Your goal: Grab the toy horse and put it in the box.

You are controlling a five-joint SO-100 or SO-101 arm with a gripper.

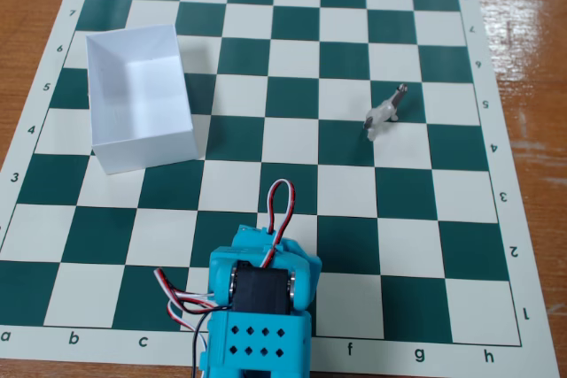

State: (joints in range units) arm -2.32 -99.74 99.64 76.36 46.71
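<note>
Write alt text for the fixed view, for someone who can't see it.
A tiny grey-white toy horse stands on a green-and-white chessboard mat, right of centre, with an empty white open-topped paper box far to its left. A blue robot arm enters from the bottom edge, touching neither; its gripper is hidden.

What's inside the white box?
Nothing that shows: the box looks empty, only its white floor and walls. The near wall hides a strip of the floor. The toy horse stands outside on the chessboard.
</note>
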